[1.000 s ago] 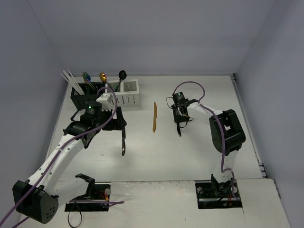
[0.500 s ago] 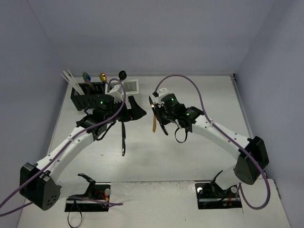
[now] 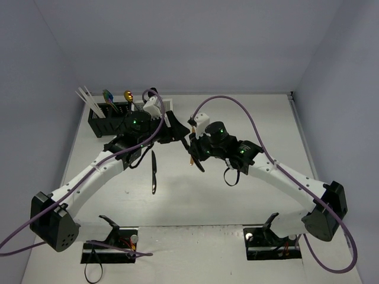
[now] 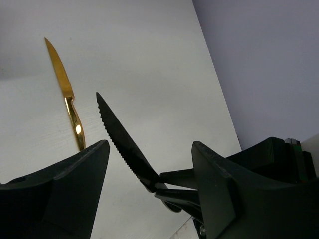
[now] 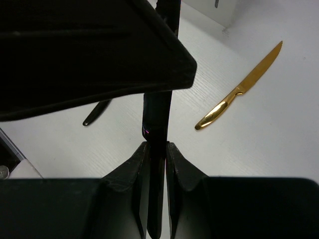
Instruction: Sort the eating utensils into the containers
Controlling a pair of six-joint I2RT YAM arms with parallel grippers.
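My right gripper (image 5: 157, 147) is shut on the handle of a black serrated knife (image 4: 119, 139) and holds it off the table at mid-table (image 3: 194, 148). My left gripper (image 4: 149, 149) is open. Its fingers (image 4: 75, 174) stand on either side of the blade without touching it. It meets the right one from the left (image 3: 179, 133). A gold knife (image 4: 67, 94) lies on the table just beyond them. A black utensil (image 3: 154, 171) lies nearer the left arm. The black container (image 3: 109, 121) at the back left holds chopsticks (image 3: 86, 97), a blue spoon (image 3: 108, 94) and a gold spoon (image 3: 128, 96).
The white container (image 3: 168, 105) shows only as a sliver behind the left wrist. Grey walls close the table at the back and both sides. Purple cables loop over both arms. The left finger fills the top of the right wrist view.
Both arms swung in toward mid-table. The right one carried the black knife leftward. The left gripper left the containers, and its jaws, slightly narrowed, now straddle the blade.
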